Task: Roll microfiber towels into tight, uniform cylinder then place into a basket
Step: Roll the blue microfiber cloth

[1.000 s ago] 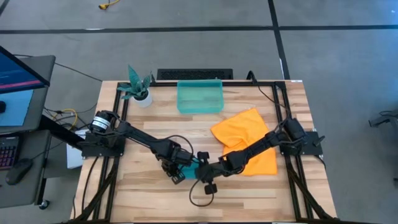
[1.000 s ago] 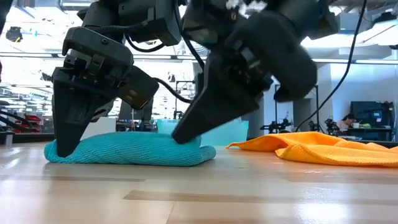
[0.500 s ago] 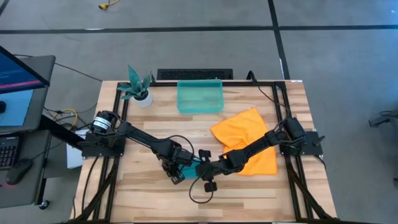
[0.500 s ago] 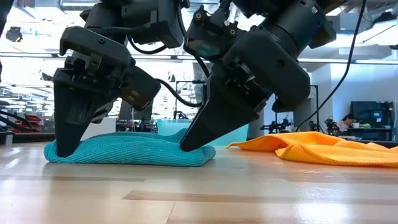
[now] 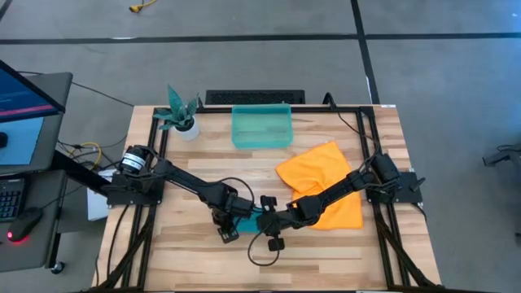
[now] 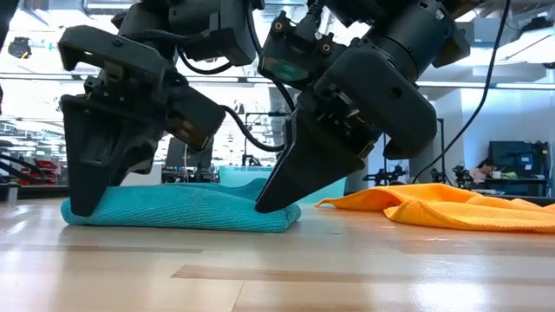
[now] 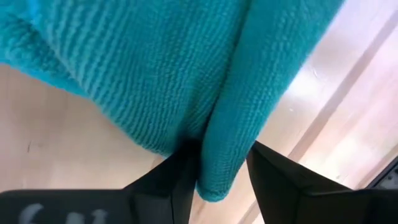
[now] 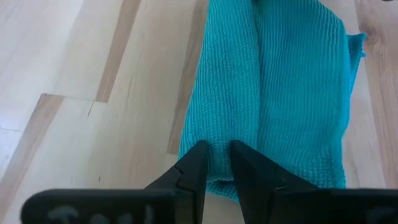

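Observation:
The teal-blue towel (image 6: 182, 212) lies on the table as a low, flat roll, between both grippers (image 5: 244, 219). My left gripper (image 6: 82, 208) stands open at its left end, with a fold of the cloth (image 7: 224, 162) between its fingers. My right gripper (image 6: 264, 205) is shut on the roll's right end. The orange-yellow towel (image 5: 321, 181) lies spread and rumpled to the right, under my right arm. The basket (image 5: 262, 128) stands at the far edge. My left gripper's open fingers point down astride a fold at the towel's left end (image 7: 214, 180). One finger (image 7: 177, 180) lies against the cloth and the other stands just apart. The towel rests on the table. My right gripper pinches a fold at the roll's right end (image 8: 219, 146) between its two fingers. It comes slanting down from the table's right. The roll lies flat on the table, running away from the fingers.
A white pot with a teal plant (image 5: 182, 116) stands at the far left corner. My right arm's black cable (image 5: 264, 248) loops in the air over the table near the grippers. Bare wood lies along the near edge (image 5: 326, 260).
My left gripper has opened and let go of the towel's left end, staying in place over it. My right gripper has moved a little down and toward the roll's right end. The teal roll has stayed where it was.

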Available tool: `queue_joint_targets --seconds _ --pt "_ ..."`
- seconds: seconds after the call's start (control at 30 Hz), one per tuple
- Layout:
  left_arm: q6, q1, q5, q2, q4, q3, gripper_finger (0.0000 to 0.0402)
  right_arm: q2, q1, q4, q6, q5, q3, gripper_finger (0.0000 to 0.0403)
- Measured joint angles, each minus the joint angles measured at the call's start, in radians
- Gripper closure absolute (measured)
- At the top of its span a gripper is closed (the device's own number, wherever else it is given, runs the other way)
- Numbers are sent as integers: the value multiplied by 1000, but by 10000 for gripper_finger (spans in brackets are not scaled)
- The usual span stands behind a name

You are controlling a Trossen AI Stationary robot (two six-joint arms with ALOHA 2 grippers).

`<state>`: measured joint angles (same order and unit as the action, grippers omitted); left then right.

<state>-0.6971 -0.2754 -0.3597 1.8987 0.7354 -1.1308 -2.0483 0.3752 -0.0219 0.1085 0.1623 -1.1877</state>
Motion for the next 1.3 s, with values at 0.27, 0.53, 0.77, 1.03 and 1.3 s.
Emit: queue_joint_targets --seconds 0.27,0.53,0.77,1.03,1.3 --pt "28 -38 115 -84 73 5 268 0 0 -4 -1 0 0 306" --pt "-14 -177 433 -232 71 2 269 0 0 -6 -1 -2 0 306" --pt "101 -322 623 -243 -141 19 269 0 0 -7 23 -3 0 306" --pt "163 -368 725 -243 -324 91 269 0 0 -8 24 -3 0 306" --pt "161 -345 725 -243 -509 233 269 -1 0 -8 24 -4 0 306"
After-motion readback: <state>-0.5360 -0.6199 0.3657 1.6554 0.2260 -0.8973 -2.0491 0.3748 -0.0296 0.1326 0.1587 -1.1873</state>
